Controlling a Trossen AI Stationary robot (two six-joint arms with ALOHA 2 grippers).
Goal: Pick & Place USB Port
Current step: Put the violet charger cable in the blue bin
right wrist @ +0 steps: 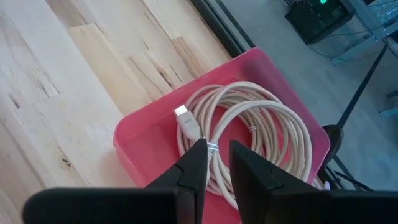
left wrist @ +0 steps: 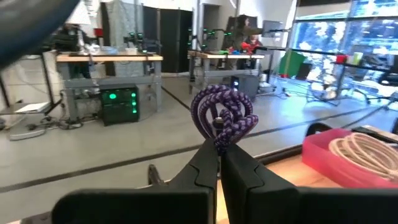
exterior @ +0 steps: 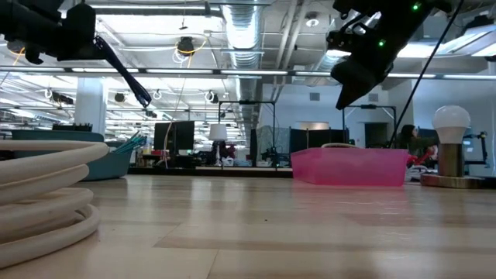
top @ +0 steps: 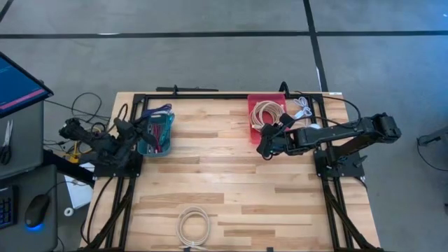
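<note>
My left gripper (left wrist: 219,158) is at the table's left side, above the teal bin (top: 155,134), and is shut on a purple braided cable bundle (left wrist: 222,117), which also shows in the high view (top: 161,112). My right gripper (right wrist: 217,155) hovers high over the near side of the red bin (right wrist: 134,134), its fingers a narrow gap apart and touching nothing. A coiled beige USB cable (right wrist: 249,124) lies flat in the red bin with its white plug (right wrist: 186,121) on top. In the low view the right gripper (exterior: 353,85) hangs well above the red bin (exterior: 353,167). My left gripper pinches the purple cable bundle by its upper end (left wrist: 219,142) between the two fingers. The fingers lie roughly level, coming from the table's left. The looped bundle sticks out beyond the fingertips and is lifted clear of the table and the bin.
A second pale coiled cable (top: 192,227) lies at the table's near edge and fills the low view's left (exterior: 39,194). A white cable (top: 302,108) lies right of the red bin. The teal bin holds more cables. Bare wood spans the table's middle. A black frame (top: 210,95) borders the tabletop.
</note>
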